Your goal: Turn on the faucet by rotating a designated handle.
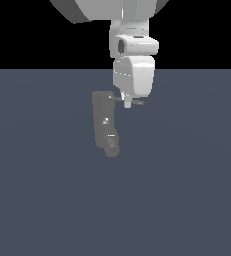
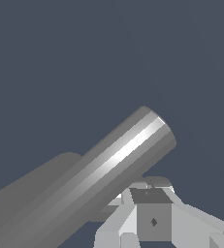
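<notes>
A small dark grey blocky faucet column (image 1: 105, 122), matt with a few pale specks and a rounded spout end at its bottom, is standing near the middle of the exterior view. A thin straight grey handle rod (image 1: 137, 102) is projecting from the column's top toward the exterior view's right. In the wrist view the same rod (image 2: 108, 169) is showing as a smooth metallic cylinder with a bright streak of glare running along it.

The white, glossy robot gripper (image 1: 128, 102) is hanging right at the handle, its pale angular fingers (image 2: 152, 220) lying close beside the rod. Whether the pincer is clenched on the rod or released, I cannot tell.

A flat, featureless slate-blue floor (image 1: 187, 200) is filling the lower part of the scene, with plain black above it.

The arm's upper links are cut off by the frame edge, and the fingertips are too small to make out in the exterior view.
</notes>
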Motion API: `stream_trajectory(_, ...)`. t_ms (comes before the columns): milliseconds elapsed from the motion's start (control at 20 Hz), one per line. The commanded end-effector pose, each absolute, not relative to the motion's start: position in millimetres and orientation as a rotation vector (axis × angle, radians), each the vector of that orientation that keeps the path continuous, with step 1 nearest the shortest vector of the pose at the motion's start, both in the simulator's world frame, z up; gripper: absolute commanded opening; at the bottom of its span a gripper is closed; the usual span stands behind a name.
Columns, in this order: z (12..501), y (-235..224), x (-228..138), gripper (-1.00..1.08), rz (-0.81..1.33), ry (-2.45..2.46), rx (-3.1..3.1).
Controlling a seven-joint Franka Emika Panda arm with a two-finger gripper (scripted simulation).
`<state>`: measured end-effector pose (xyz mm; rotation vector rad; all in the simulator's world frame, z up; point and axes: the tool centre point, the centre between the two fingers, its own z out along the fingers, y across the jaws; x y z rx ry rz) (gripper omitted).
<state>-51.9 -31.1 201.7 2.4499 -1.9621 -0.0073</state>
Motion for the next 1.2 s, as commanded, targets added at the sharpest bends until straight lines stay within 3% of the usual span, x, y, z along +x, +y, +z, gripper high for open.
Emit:
stream_trajectory(0, 201.6, -39.2, -41.9, -1.0, -0.002, -1.971, 2.447)
stream_trajectory(1150, 202.0, -92.2, 20.9, -1.0, 0.0, -1.996, 2.426)
